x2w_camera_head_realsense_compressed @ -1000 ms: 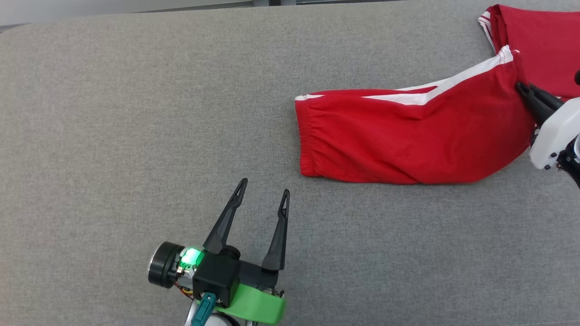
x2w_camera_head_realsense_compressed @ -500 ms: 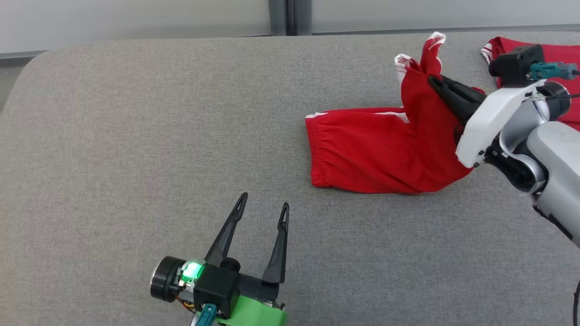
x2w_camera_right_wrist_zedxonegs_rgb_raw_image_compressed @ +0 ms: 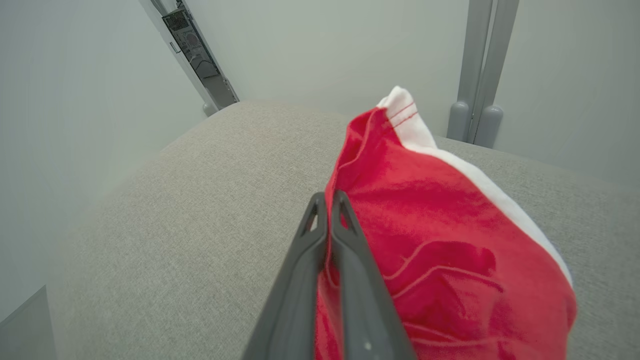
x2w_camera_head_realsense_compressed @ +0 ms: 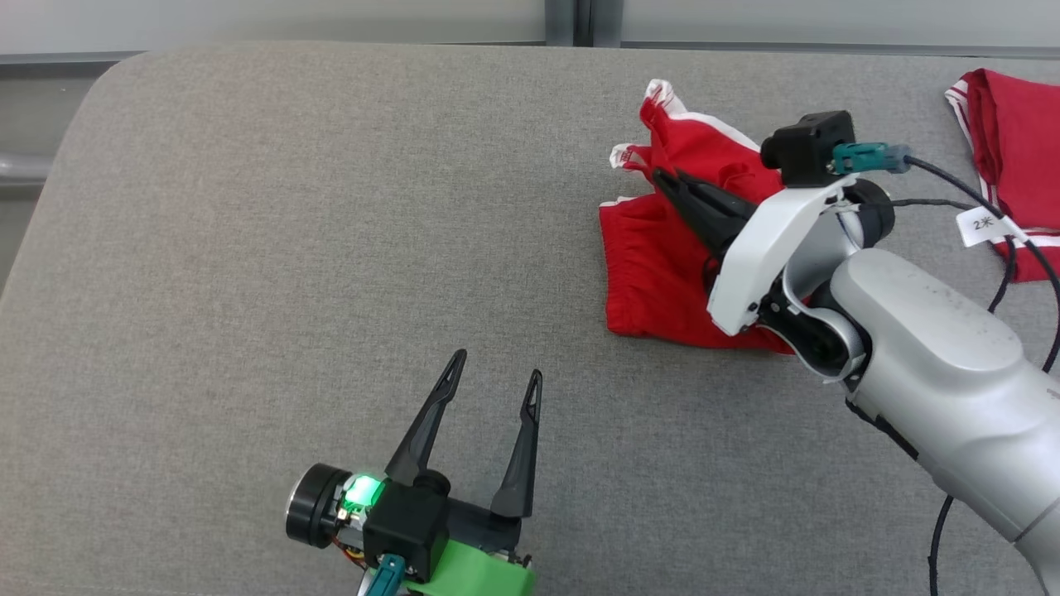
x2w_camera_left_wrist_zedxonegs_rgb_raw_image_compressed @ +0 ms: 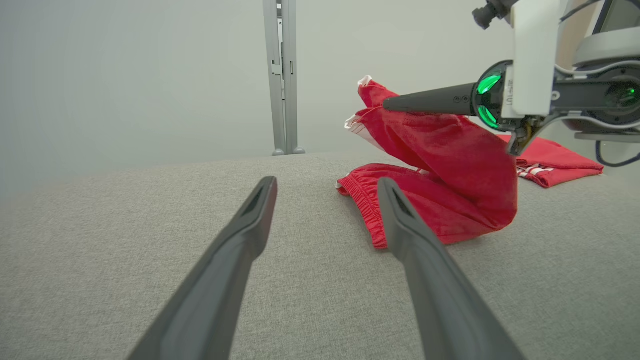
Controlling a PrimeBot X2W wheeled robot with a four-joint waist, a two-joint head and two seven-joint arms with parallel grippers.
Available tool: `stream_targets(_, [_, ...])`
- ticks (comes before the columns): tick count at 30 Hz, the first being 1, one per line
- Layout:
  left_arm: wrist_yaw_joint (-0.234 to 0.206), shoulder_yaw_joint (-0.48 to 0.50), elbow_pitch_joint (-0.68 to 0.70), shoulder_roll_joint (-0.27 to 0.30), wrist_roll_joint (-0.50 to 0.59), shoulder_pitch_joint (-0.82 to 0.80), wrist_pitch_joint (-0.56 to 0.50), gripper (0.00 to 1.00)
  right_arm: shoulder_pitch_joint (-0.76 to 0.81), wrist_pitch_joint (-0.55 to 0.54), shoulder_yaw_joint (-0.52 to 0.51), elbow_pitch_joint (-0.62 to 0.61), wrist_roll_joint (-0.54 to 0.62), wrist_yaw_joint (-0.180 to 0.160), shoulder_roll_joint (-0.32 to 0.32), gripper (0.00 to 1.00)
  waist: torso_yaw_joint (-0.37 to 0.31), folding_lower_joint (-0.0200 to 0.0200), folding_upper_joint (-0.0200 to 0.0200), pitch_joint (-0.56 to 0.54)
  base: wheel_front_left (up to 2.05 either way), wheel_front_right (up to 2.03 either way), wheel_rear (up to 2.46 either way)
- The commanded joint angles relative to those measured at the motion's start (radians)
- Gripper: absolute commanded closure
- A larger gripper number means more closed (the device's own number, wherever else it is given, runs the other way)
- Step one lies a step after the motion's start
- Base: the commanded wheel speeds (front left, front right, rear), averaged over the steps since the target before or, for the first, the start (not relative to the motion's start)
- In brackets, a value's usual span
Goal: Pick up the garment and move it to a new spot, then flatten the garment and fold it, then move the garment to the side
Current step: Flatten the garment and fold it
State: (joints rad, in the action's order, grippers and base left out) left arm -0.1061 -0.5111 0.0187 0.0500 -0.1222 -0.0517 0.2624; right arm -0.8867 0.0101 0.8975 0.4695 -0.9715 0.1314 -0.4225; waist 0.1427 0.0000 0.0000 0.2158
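The garment is a pair of red shorts with a white side stripe, lying at the right of the grey padded surface. My right gripper is shut on a leg end and holds it raised above the elastic waistband end, so the cloth doubles over itself. In the right wrist view the closed fingertips pinch red cloth, the white hem standing above them. My left gripper is open with nothing between its fingers, near the front edge. In its own view the left gripper points at the garment and the right gripper.
A second red garment lies folded at the far right. A black cable with a white tag runs along my right arm. Grey metal posts stand behind the surface against a pale wall. The surface's far left corner is rounded.
My right gripper has lifted the garment's leg end and carried it left, over the waistband end. The head camera has shifted. The left gripper stays open in place.
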Motion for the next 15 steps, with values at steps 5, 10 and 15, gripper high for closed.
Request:
stream_targets(5, [-0.005, -0.006, -0.005, 0.002, -0.012, -0.022, 0.003, 0.00, 0.026, -0.008, 0.021, 0.025, 0.017, -0.002, 0.060, 0.00, 0.019, 0.0000, 0.0000, 0.017, 0.00, 0.00, 0.00])
stream_targets(10, [-0.008, -0.006, -0.012, 0.002, -0.017, -0.026, 0.003, 0.00, 0.037, 0.014, 0.020, 0.003, -0.022, -0.002, 0.098, 0.00, 0.014, 0.0000, 0.0000, 0.015, 0.00, 0.00, 0.00])
stream_targets(15, [-0.007, 0.006, -0.012, 0.002, -0.009, -0.017, 0.003, 0.00, 0.025, 0.110, -0.005, -0.068, -0.027, -0.002, 0.058, 0.00, -0.008, 0.0000, 0.0000, -0.002, 0.00, 0.00, 0.00])
